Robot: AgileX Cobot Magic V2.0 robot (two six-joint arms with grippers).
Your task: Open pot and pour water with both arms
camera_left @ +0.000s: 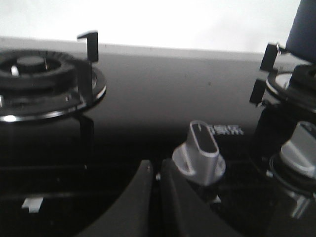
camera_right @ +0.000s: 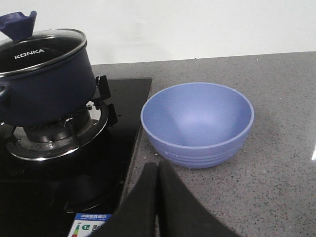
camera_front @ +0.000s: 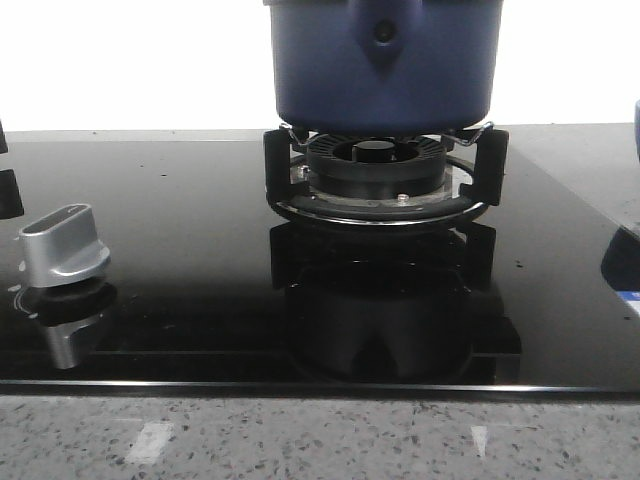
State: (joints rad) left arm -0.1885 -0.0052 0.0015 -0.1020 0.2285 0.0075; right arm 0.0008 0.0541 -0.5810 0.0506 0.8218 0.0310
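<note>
The dark blue pot (camera_front: 385, 65) stands on the burner grate (camera_front: 380, 175) of the black glass hob, its handle mount with one rivet hole facing me. In the right wrist view the pot (camera_right: 42, 84) carries a glass lid (camera_right: 39, 49) with a metal rim. A light blue bowl (camera_right: 197, 121) stands on the grey counter beside the hob. My right gripper (camera_right: 157, 168) is shut and empty, low over the counter just in front of the bowl. My left gripper (camera_left: 155, 168) is shut and empty, above the hob next to a silver knob (camera_left: 202, 150). Neither gripper shows in the front view.
A silver knob (camera_front: 62, 245) sits at the hob's front left. A second burner (camera_left: 37, 81) with a black grate lies to the left of the pot's burner. Another knob (camera_left: 302, 148) is near the pot. The speckled counter (camera_right: 276, 148) surrounds the hob.
</note>
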